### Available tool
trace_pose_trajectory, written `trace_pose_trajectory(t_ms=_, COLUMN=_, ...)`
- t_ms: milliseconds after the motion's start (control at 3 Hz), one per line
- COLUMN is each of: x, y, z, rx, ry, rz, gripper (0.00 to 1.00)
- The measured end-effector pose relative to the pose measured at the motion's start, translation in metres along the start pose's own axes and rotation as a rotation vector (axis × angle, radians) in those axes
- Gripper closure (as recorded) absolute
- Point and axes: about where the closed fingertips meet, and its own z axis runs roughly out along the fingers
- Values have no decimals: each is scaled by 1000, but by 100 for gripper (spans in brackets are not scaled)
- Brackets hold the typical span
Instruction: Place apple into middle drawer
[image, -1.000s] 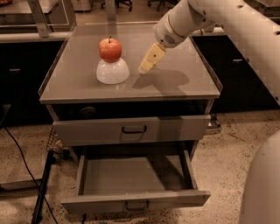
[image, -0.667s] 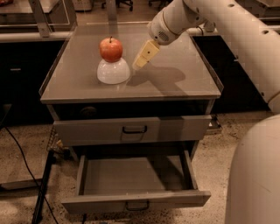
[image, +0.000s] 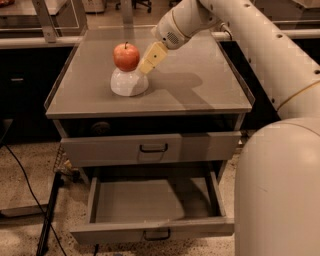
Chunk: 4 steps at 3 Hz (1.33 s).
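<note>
Gripper beside apple, which sits on white bowl.
Apple just camera-left of gripper; gripper open and empty; middle drawer open, well below.

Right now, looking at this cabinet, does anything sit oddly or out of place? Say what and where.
The apple balances on top of an upturned white bowl on the cabinet top, a precarious seat for round fruit. The gripper hangs close beside it. The middle drawer stands pulled open.
</note>
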Motion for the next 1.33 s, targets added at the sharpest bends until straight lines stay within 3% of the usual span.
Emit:
trace_pose_trajectory(t_ms=667, x=-15, y=9, z=30, rx=-81, ry=-52, rz=15, gripper=0)
trace_pose_trajectory(t_ms=1333, x=-29, y=8, z=42, rx=-96, ry=-99, rz=25, gripper=0)
